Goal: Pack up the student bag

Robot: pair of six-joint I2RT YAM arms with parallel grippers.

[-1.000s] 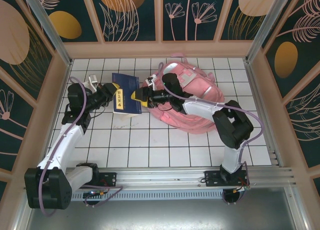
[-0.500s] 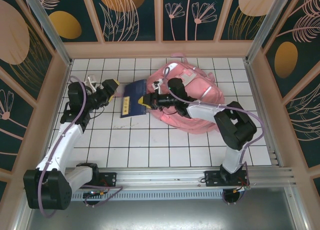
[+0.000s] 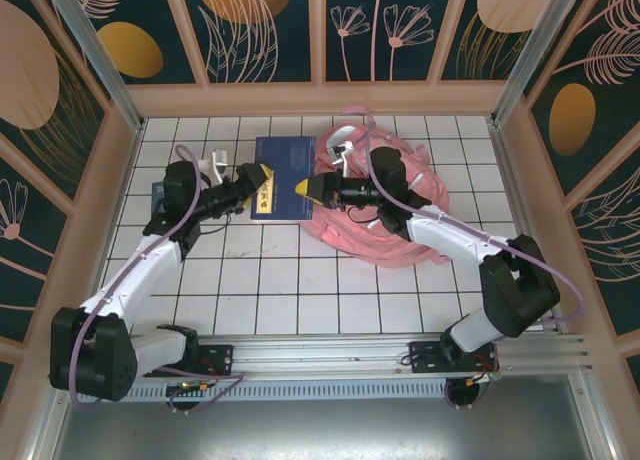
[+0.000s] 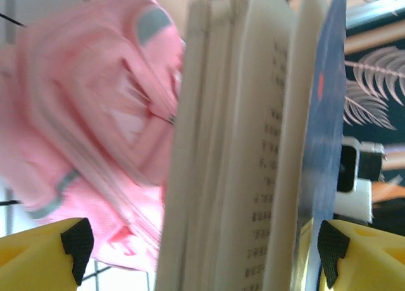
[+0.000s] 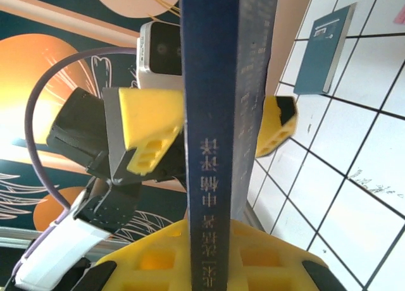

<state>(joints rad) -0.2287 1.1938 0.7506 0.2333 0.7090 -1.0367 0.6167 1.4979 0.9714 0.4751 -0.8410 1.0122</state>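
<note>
We are getting the dark blue book with cream pages (image 3: 283,165) into the large pink fabric backpack (image 3: 428,187), which lies at the far side of the white tiled table (image 3: 300,280), just right of the book and beneath the right arm. The right gripper (image 3: 303,188) is clamped on the book's spine, while the left gripper (image 3: 262,178) has its jaws spread wide either side of the page edge, not pinching. Next, we judge, the left arm must back clear and the right swing the book to the bag's mouth, which we cannot make out.
</note>
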